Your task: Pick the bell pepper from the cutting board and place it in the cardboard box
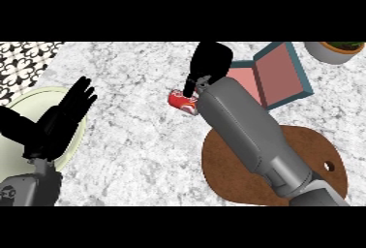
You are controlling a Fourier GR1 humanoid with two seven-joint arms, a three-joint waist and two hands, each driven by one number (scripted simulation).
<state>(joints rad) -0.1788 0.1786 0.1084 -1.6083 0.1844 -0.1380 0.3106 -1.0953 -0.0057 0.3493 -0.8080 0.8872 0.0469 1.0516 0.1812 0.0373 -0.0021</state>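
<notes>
Right hand (207,65), black, hangs over the grey speckled counter (136,145) in the head view, fingers curled downward around the red soda can (183,101), which shows just below and left of the fingertips, partly hidden by the hand and wrist. Whether the can is lifted clear of the counter or resting on it cannot be told from this angle. The grey right forearm (250,131) runs diagonally from the lower right, crossing over the round brown cutting board (236,179), whose small hole shows near its right edge; the can lies off the board, up and to its left. Just right of the hand sits the cardboard box (282,72), open, with a pink interior and teal outer walls, its near flap beside the wrist; the can is outside it. At the left, the left hand (61,118) rests open, fingers straight and spread upward, holding nothing, above a pale green plate (22,99). A potted plant (336,51) stands at the upper right corner, and a black-and-white patterned tile (25,60) fills the upper left.
</notes>
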